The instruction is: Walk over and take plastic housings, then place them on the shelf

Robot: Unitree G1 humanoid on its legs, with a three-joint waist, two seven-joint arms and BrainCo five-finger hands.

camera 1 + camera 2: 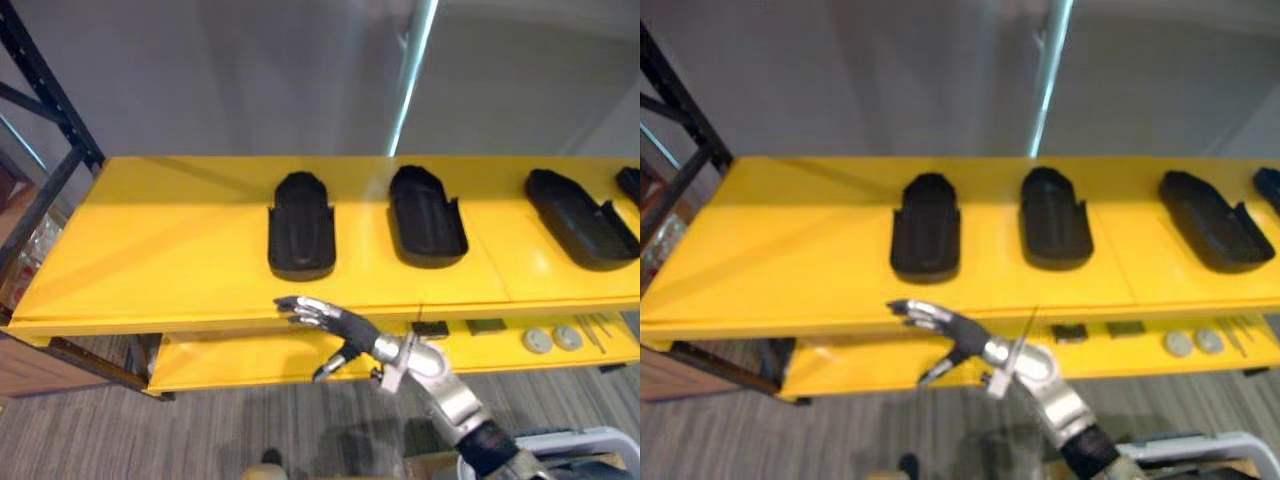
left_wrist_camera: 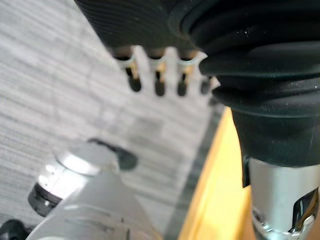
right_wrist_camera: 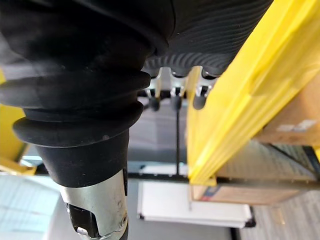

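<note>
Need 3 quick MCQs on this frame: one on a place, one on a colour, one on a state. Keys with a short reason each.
1. Where is the right hand?
A) on top of a housing
B) by the front edge of the top shelf
C) at the shelf's far edge

2. What colour are the plastic housings?
A) black
B) white
C) red

3. What state is the right hand in?
A) shut on a housing
B) shut, holding nothing
C) open, holding nothing

Key: 1 B, it sits at the yellow front edge, just in front of the leftmost housing. 2 A, every housing on the shelf looks black. 3 C, its fingers are stretched out with nothing in them.
</note>
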